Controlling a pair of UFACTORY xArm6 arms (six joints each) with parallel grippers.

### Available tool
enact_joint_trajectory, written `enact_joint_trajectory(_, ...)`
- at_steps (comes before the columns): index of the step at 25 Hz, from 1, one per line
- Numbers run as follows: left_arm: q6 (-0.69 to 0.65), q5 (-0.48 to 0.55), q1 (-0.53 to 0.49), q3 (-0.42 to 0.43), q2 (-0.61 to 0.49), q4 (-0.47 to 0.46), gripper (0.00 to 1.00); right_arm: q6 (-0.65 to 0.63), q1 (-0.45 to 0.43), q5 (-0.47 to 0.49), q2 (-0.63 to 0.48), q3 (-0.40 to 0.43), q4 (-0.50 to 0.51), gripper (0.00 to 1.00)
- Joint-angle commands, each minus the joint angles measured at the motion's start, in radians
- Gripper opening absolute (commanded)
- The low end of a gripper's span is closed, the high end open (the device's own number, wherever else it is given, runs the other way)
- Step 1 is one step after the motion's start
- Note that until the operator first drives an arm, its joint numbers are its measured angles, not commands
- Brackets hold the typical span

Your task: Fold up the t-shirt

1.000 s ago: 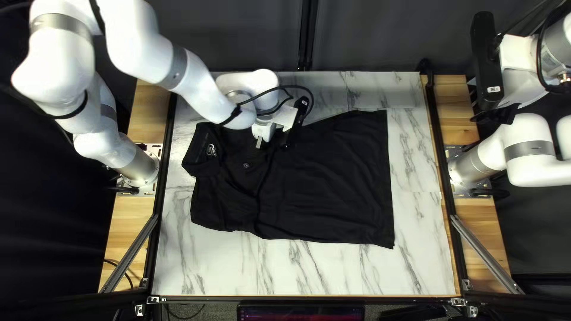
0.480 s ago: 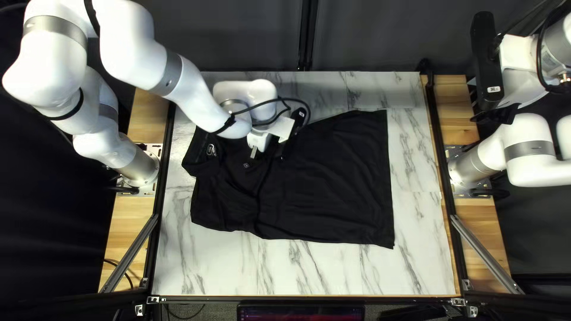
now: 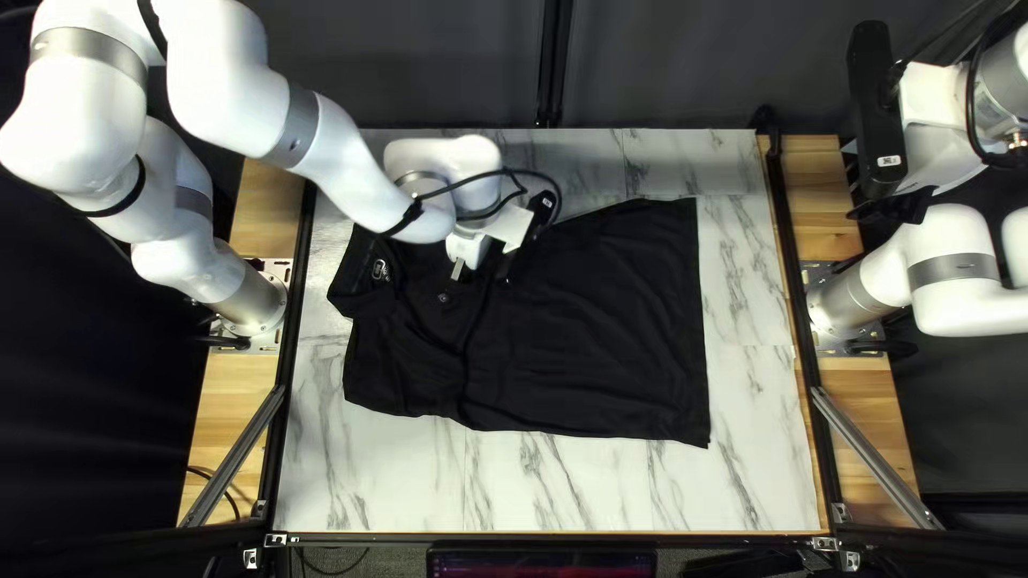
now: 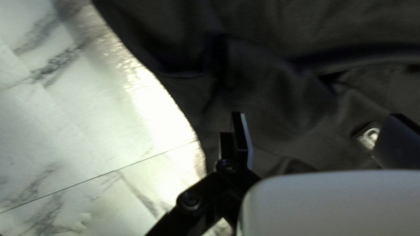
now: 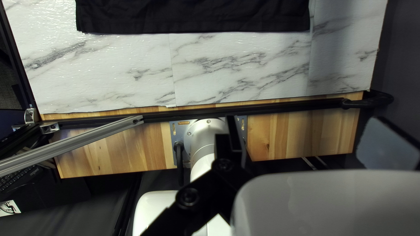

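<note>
The black t-shirt lies on the surface, its body at full length from collar to hem, so the lengthwise halving looks undone. Whether its sleeves are tucked in, I cannot tell. Any side folds, then hem to collar, seem left. Over the shirt near its collar, the left end effector is wide open, gripping nothing; beyond the hem, the right end effector is wide open and empty.
</note>
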Motion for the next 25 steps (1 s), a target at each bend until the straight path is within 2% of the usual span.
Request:
enact_joint_trajectory(1,0.044,0.053,0.018,-0.033,0.025,-0.01,1.0,0.0,0.0,0.0,0.0,0.0,0.0,1.0)
enact_joint_trajectory(12,0.082,0.068,0.038,-0.079,0.1,-0.01,1.0,0.0,0.0,0.0,0.0,0.0,0.0,1.0)
enact_joint_trajectory(25,0.049,0.017,0.043,-0.031,0.07,0.003,1.0,0.0,0.0,0.0,0.0,0.0,0.0,1.0)
